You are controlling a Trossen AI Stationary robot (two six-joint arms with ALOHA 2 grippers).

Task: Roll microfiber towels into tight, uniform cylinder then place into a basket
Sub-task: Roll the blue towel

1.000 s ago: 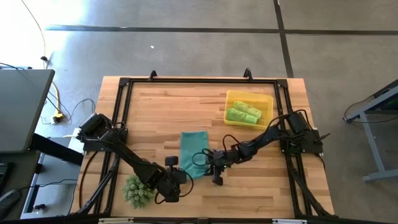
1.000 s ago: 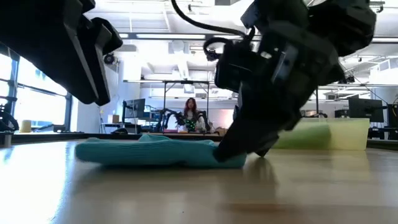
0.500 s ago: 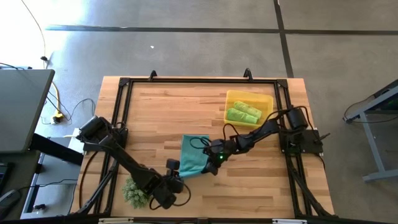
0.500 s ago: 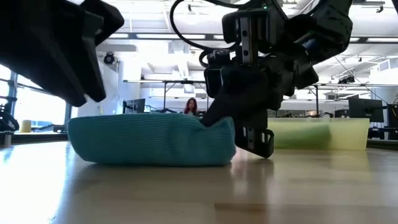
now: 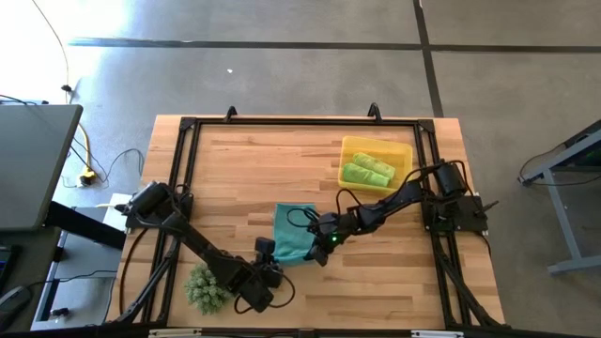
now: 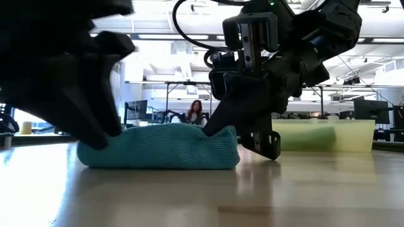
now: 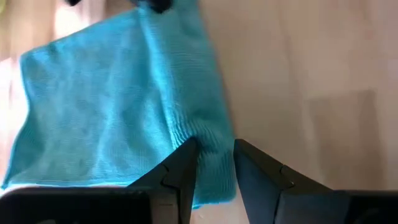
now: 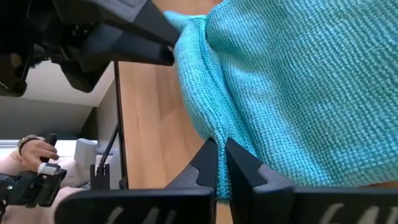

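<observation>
A: Towel status?
B: Teal towel at table centre. Right gripper at its 5 o'clock corner, fingers pinched on cloth. Left gripper at its 7 o'clock corner, fingers straddling the hem.
A: Basket?
B: Yellow basket at 1 o'clock holds two rolled lime-green towels.

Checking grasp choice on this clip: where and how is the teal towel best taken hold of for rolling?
Judging by its pose, at the near edge. The teal towel lies flat and limp, so only a thin hem or corner can be pinched, coming in low along the table. The right gripper is shut on one near corner; the left gripper straddles the other.
</observation>
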